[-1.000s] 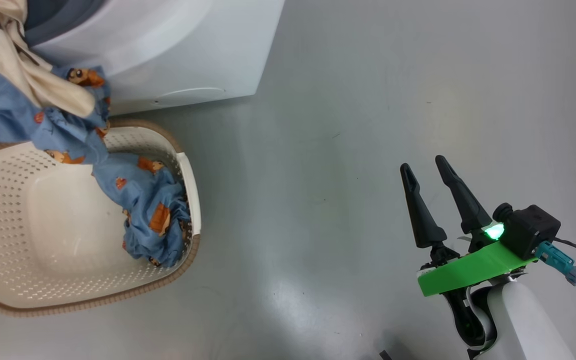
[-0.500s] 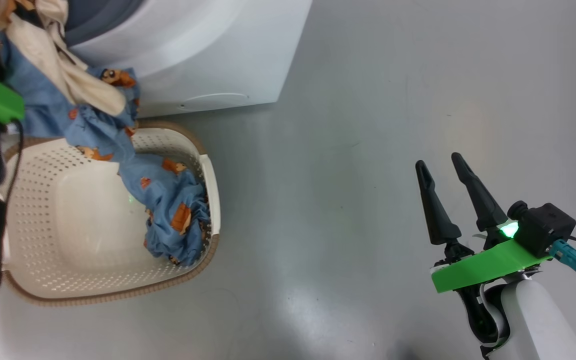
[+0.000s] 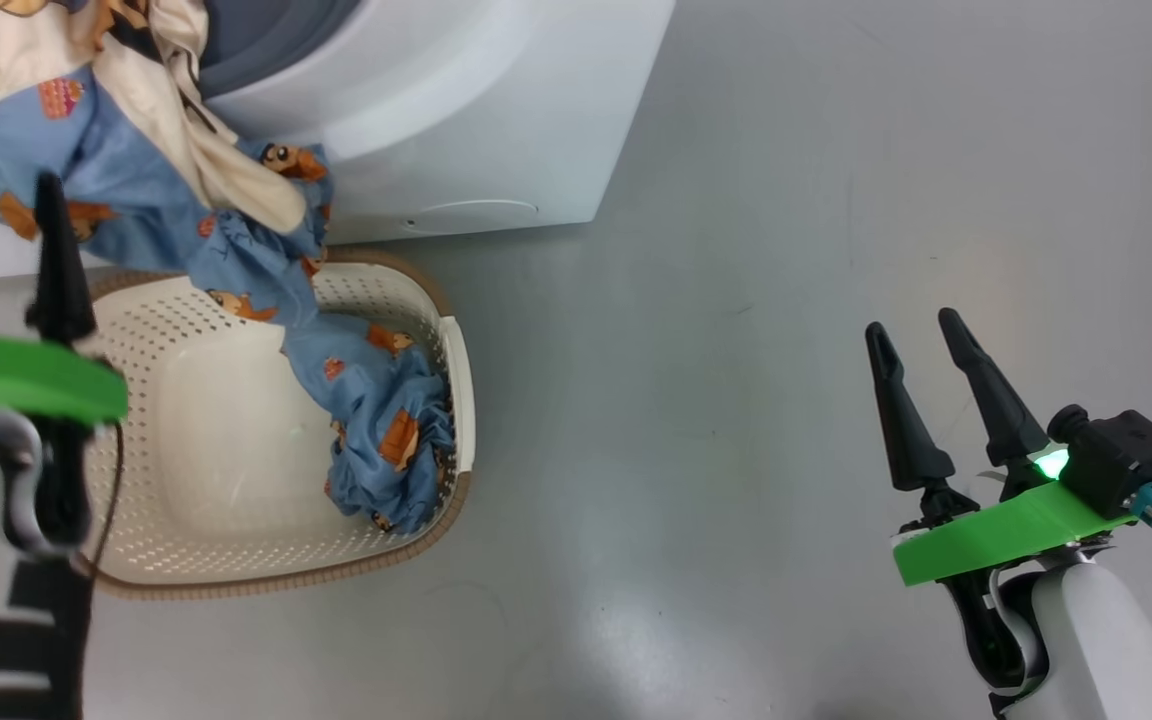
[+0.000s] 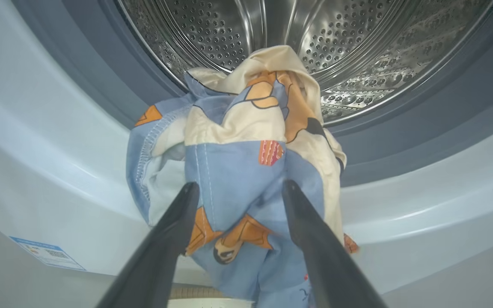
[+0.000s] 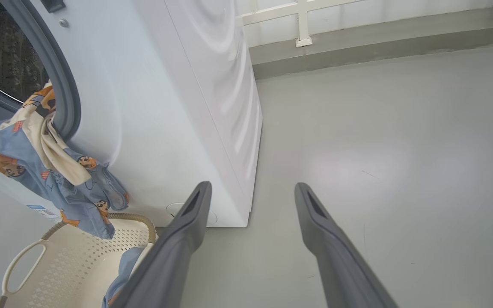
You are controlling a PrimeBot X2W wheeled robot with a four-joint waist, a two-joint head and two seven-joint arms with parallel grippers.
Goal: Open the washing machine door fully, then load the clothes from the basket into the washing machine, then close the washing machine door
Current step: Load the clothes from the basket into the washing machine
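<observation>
Left gripper: my left gripper (image 4: 240, 188) had its fingers spread wide and gripped nothing, right in front of the bundle!
Right gripper: my right gripper (image 3: 911, 325) was parted too and empty, over bare floor (image 3: 736, 450) well apart from the load.
Clothes: the clothes (image 3: 136, 190), blue print and cream together, hung over the lip of the washing machine (image 3: 456, 110). The top end sat just inside the mouth of the drum (image 4: 315, 38), and a long blue tail ran down into the basket (image 3: 458, 370).
Basket: it sat on the floor just beside the machine's front, with that tail bunched in one corner.
Door: the opening was unobstructed, so I judged the first step done.
Progress: loading was about halfway by my reckoning, with the bundle neither in nor out.
Left to do: get the whole load, tail included, past the grey gasket (image 4: 101, 72), then shut the door.
Writing: a blue label sticker (image 4: 47, 253) sat low on the front panel, its print too small to read. I could make out no brand name.
</observation>
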